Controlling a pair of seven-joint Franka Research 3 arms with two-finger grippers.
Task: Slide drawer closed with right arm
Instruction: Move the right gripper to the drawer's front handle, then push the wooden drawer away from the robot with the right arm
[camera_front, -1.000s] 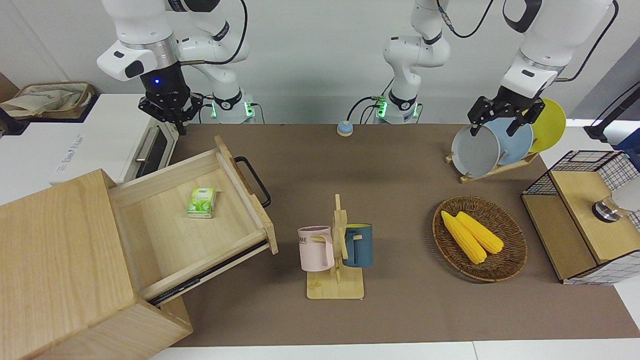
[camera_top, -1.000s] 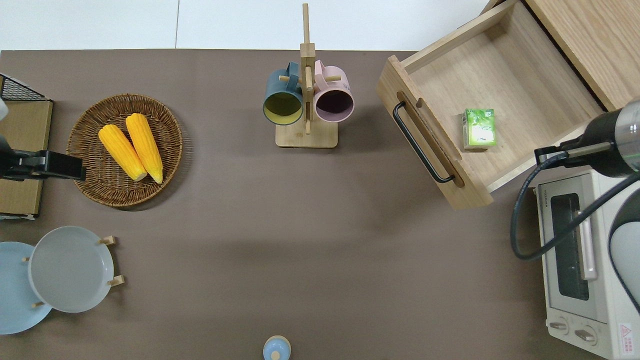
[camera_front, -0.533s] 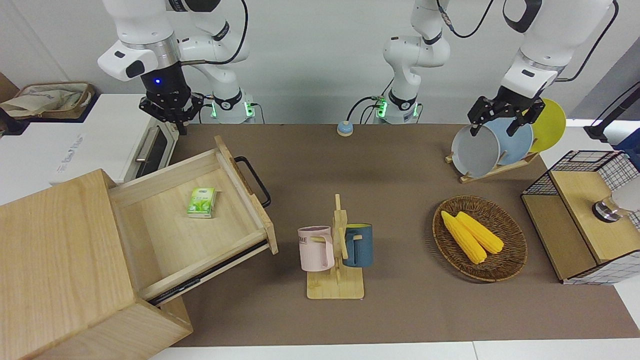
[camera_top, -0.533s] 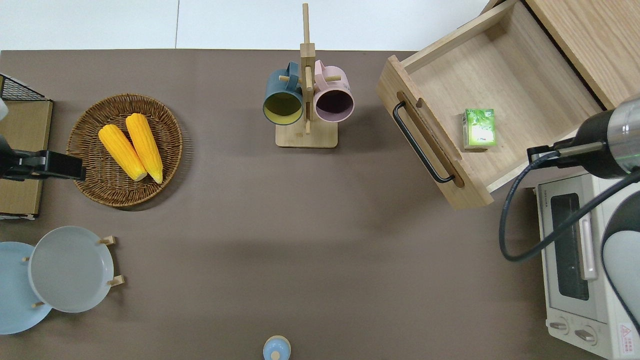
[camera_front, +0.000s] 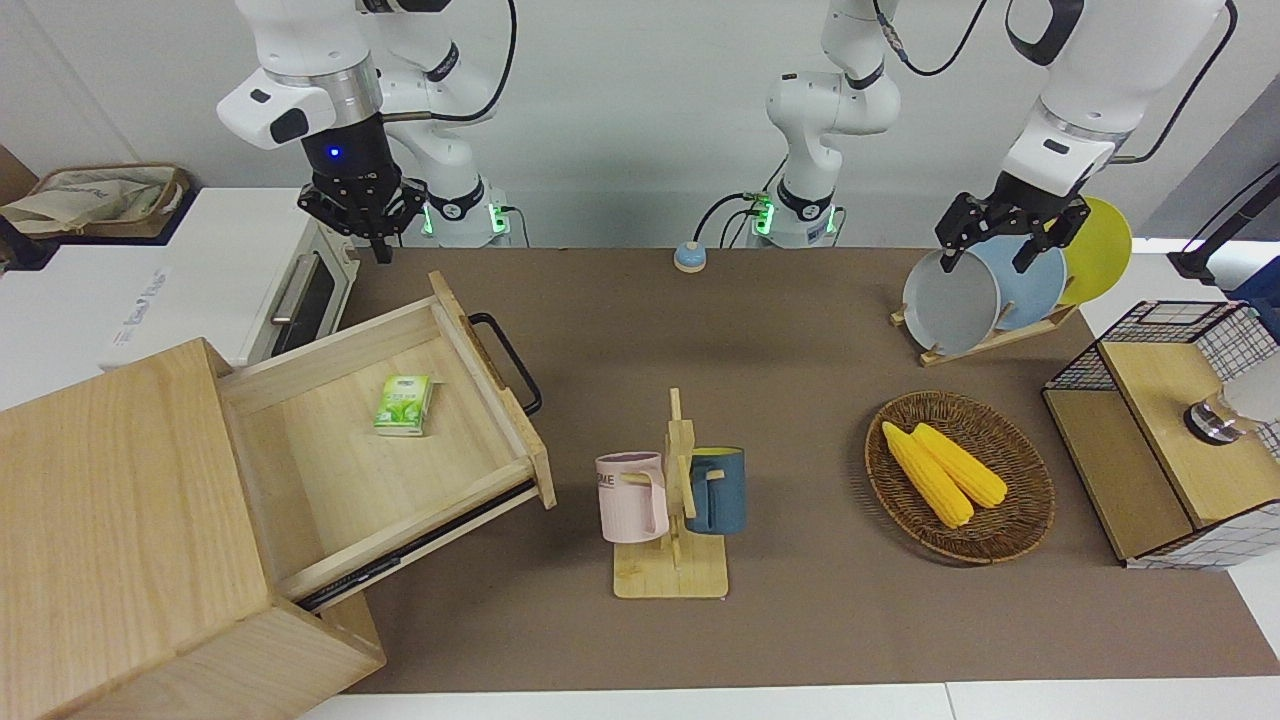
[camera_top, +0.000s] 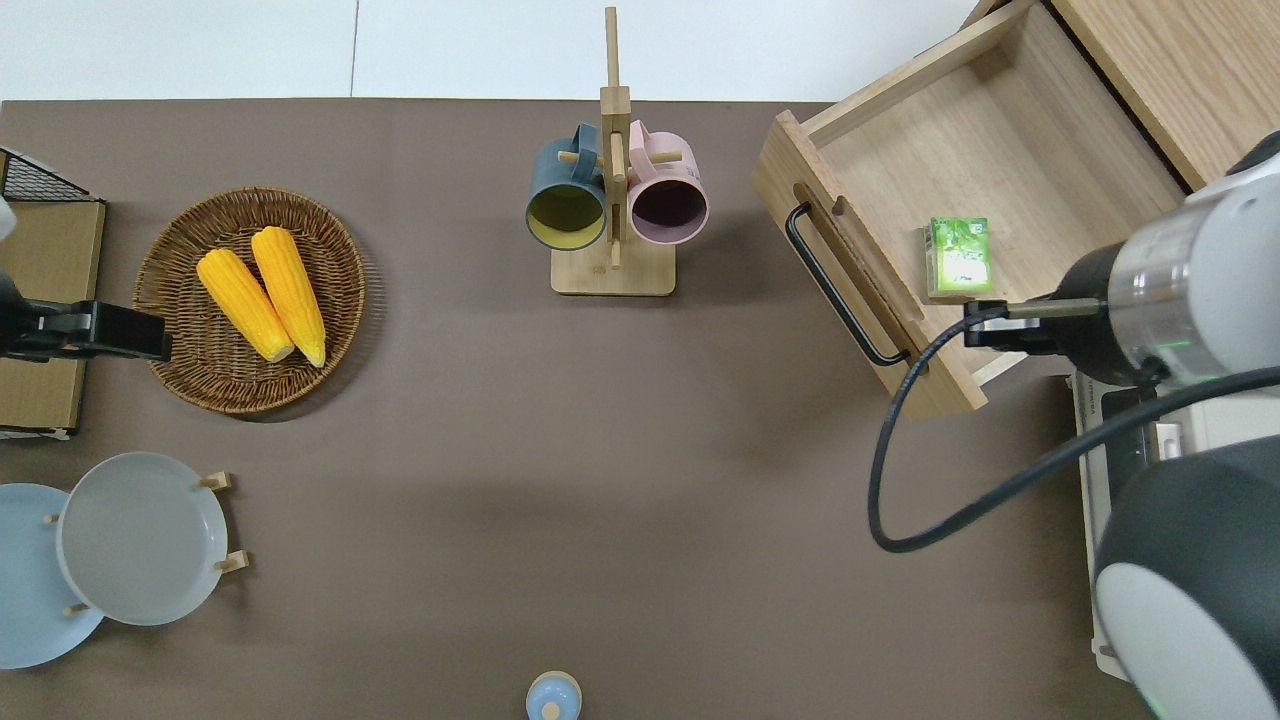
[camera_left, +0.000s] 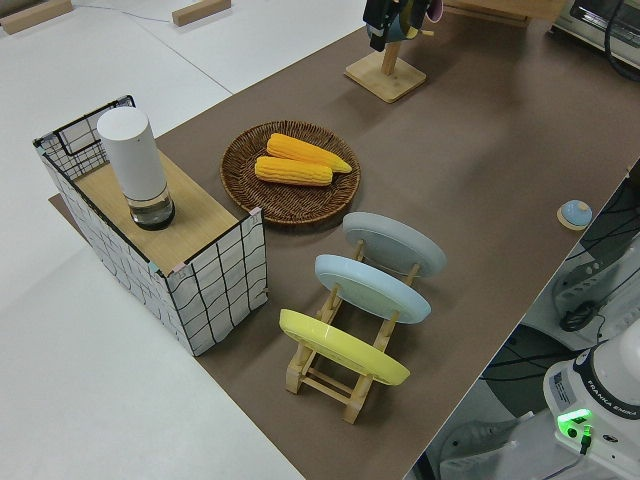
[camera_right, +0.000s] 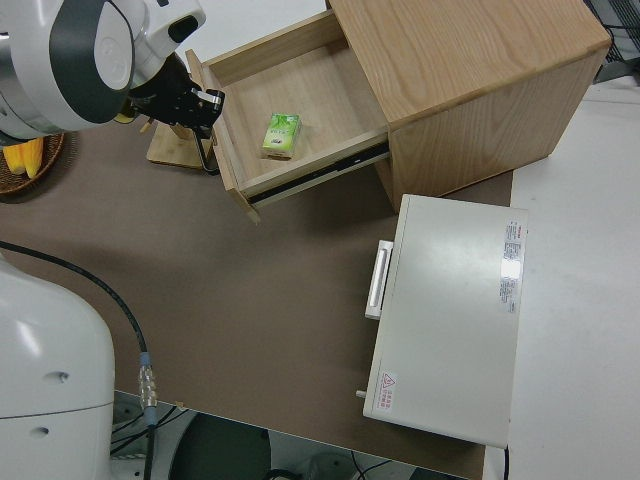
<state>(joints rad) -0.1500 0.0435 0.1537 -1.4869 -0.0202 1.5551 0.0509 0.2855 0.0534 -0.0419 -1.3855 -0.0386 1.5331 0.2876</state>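
Table (camera_front: 800, 330): covered by a brown mat; all listed items are carried on it.
Cabinet (camera_front: 110, 520): large pale-wood box, located at the right arm's end of the table.
Drawer (camera_front: 390, 470): pulled fully out of the cabinet; black loop handle (camera_front: 508, 362) is seen on its front.
Oven (camera_front: 200, 285): white, placed beside the cabinet, nearer to the robots.
Right arm (camera_front: 310, 80): raised; blue wrist light is lit.
Right hand (camera_front: 378, 240): held in the air over the drawer's corner nearest the oven, clear of the handle; fingers closed.
Left arm: parked.
Green packet (camera_front: 403, 404): laid flat inside the drawer.
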